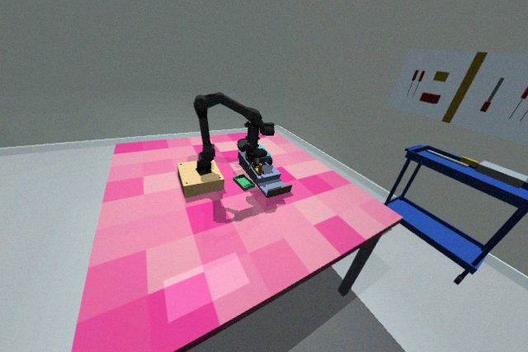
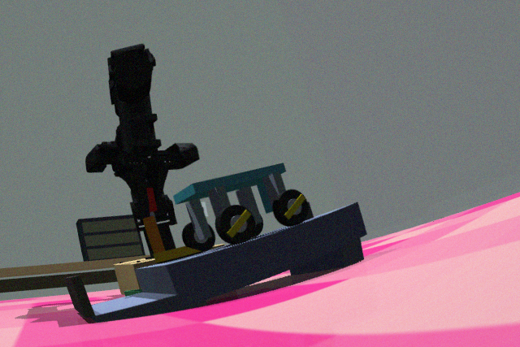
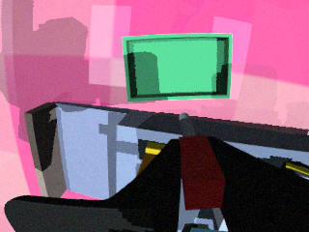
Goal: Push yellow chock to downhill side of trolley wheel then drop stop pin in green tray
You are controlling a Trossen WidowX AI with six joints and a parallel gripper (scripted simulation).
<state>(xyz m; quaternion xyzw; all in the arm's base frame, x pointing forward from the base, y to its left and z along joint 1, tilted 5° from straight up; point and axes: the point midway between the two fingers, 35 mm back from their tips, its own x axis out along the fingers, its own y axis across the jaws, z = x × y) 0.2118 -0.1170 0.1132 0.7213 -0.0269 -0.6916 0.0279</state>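
End effector [image 1: 258, 166] [image 2: 153, 213] [image 3: 191, 146] clamped on one stop pin [image 2: 151, 199] [image 3: 202, 171]; one chock [image 2: 154, 236] [image 3: 154, 149], one tray [image 1: 243, 181] [image 2: 132, 292] [image 3: 176, 65].

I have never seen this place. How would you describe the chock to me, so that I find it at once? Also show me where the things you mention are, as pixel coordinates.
On the pink table [image 1: 140, 228] stands a blue-grey ramp [image 1: 267, 176] [image 2: 260, 242] carrying a teal-topped trolley [image 2: 239, 179]. The chock [image 2: 178, 253] is the low yellow piece by the trolley's downhill wheels. Unlike the red-headed pin [image 2: 151, 199] [image 3: 203, 171] in the gripper [image 2: 152, 219] [image 3: 191, 146], its upright handle is orange.
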